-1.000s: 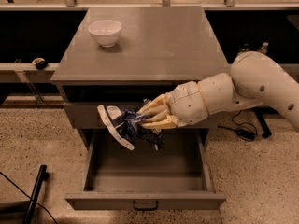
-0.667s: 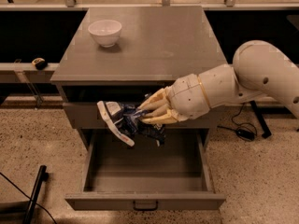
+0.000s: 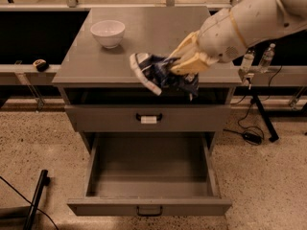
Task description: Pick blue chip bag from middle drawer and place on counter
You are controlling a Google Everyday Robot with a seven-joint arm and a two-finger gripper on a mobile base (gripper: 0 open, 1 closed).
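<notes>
Blue chip bag is hanging crumpled in the gripper, now up at counter level over the front edge of the counter. A second ago it was sitting lower, in front of the drawer fronts above the open drawer. The arm has risen with it and is reaching in from the right. Tan fingers are pinching closed on the bag's right side, and its white-edged left end is jutting free.

Middle drawer is standing pulled fully out as before, its grey floor showing. Tagged drawer above it is sitting closed. A white tag is sitting on its handle, writing unreadable. Bag print is likewise unreadable.

White bowl is resting at the counter's rear left, unmoved, well apart from the bag.
</notes>
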